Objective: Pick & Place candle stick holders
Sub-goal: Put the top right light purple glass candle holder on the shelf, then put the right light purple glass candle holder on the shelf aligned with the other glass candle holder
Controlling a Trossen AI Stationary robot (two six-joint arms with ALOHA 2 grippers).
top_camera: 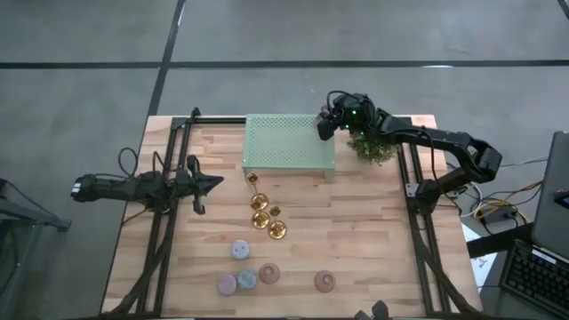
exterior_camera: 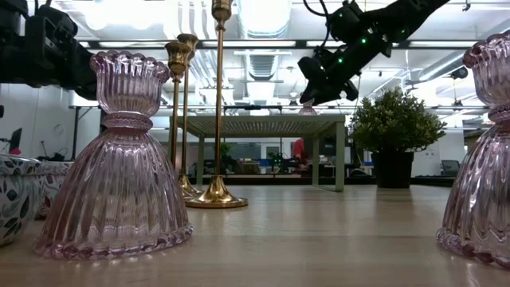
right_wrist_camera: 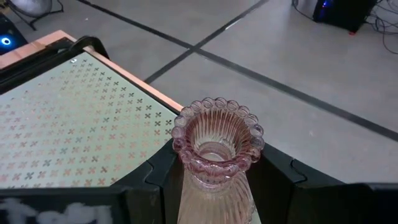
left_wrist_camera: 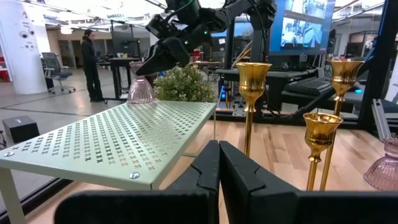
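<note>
High view: right gripper (top_camera: 325, 124) over the far right corner of the mint-green perforated stand (top_camera: 290, 145), just beside the small green plant (top_camera: 372, 146). Clamped there on a pinkish glass holder, hidden from above by the wrist. Left gripper (top_camera: 217, 184) parked over the table's left side, fingers pressed together, holding nothing, pointing toward the gold holders (top_camera: 264, 213) clustered in front of the stand. Nearer the front edge, squat pastel holders (top_camera: 242, 267) and two pink glass ones (top_camera: 324, 282), well apart from both grippers.

Low view: two pink glass holders up close, one left (exterior_camera: 121, 163), one cut off at the right edge (exterior_camera: 483, 155), both upright, long axis vertical, flared cup on top. Behind them, tall thin-stemmed gold holders (exterior_camera: 217, 104) standing upright. Right gripper (exterior_camera: 317, 84) hanging above the stand's top (exterior_camera: 267, 121).

Left wrist view: own dark fingers (left_wrist_camera: 217, 171) shut tight on nothing. Beyond, three gold holders (left_wrist_camera: 252, 93) upright, cups skyward. At the stand's far corner, the held glass holder (left_wrist_camera: 141, 91) upright, base at or just above the perforated top, contact unclear, the right gripper (left_wrist_camera: 154, 62) gripping from above.

Right wrist view: glass holder (right_wrist_camera: 217, 146) between the two fingers, scalloped mouth facing the camera, body running down between them, the stand's corner (right_wrist_camera: 74, 124) just beside it.
</note>
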